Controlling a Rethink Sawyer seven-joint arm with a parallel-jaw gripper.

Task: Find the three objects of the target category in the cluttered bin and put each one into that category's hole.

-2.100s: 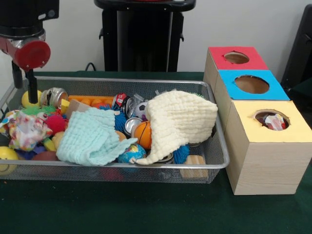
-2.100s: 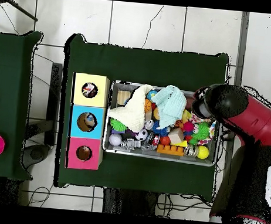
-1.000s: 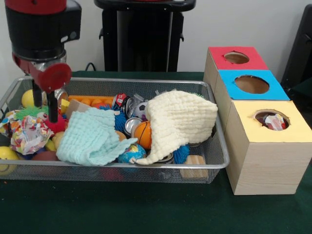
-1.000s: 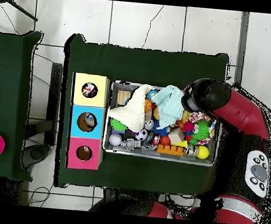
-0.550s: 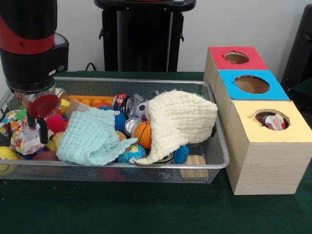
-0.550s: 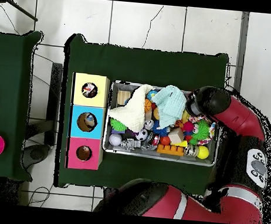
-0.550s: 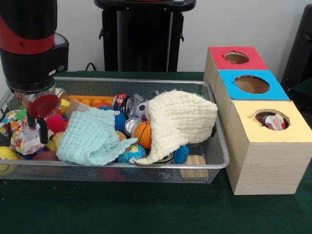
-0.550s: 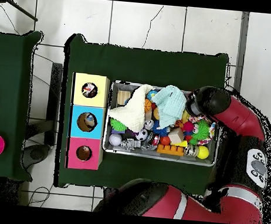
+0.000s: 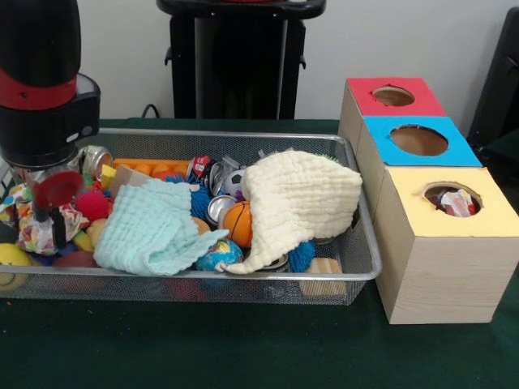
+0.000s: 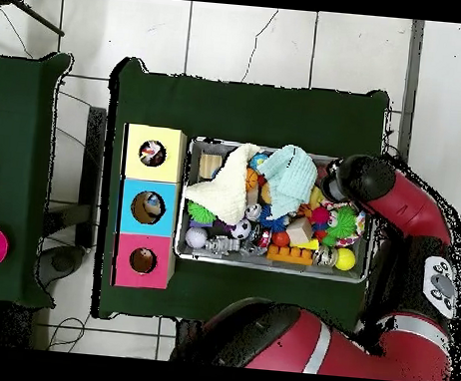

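Observation:
My gripper is down in the left end of the wire bin, open. Its dark fingers stand on either side of a crumpled patterned cloth. A mint cloth lies just right of it, and a cream cloth covers the bin's right half. The three hole boxes stand to the right of the bin: red, blue and yellow. Something patterned shows inside the yellow hole. In the overhead view the arm's wrist hides the gripper and the bin's top right corner.
Packed around the cloths are a basketball, a globe ball, a small football, crushed cans, an orange brick, a red spiky ball, a yellow ball and a wooden block.
The gripper came almost straight down over the bin's left end, and its fingers now straddle the patterned cloth. The bin's contents look unmoved.

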